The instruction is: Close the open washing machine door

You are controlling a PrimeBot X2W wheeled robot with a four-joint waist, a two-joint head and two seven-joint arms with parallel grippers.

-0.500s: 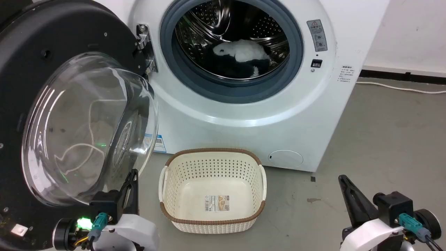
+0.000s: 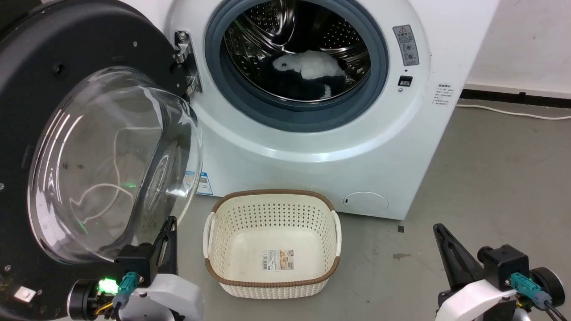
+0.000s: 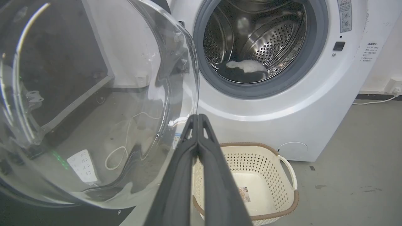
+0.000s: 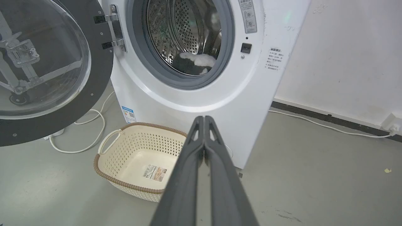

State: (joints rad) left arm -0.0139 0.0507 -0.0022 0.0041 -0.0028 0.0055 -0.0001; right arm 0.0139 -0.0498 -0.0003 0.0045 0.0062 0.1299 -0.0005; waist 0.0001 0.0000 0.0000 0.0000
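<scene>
The washing machine door (image 2: 26, 89) stands swung wide open at the left, its black rim framing a bulging glass bowl (image 2: 111, 165), hung on a metal hinge (image 2: 184, 62). The white washing machine (image 2: 312, 142) shows its steel drum (image 2: 308, 26) with white and dark laundry (image 2: 308, 67) inside. My left gripper (image 2: 170, 221) is shut, empty, just below the bowl's lower right edge; the left wrist view has the bowl (image 3: 94, 103) close at its left and the gripper (image 3: 198, 116) beside it. My right gripper (image 2: 438, 227) is shut and empty, low at the right over the floor, also seen as gripper (image 4: 203, 118).
A cream perforated laundry basket (image 2: 272, 276) sits empty on the grey floor before the washer, between my arms. A white cable (image 4: 94, 125) lies on the floor under the door. Another cable (image 2: 513, 113) runs along the wall at the right.
</scene>
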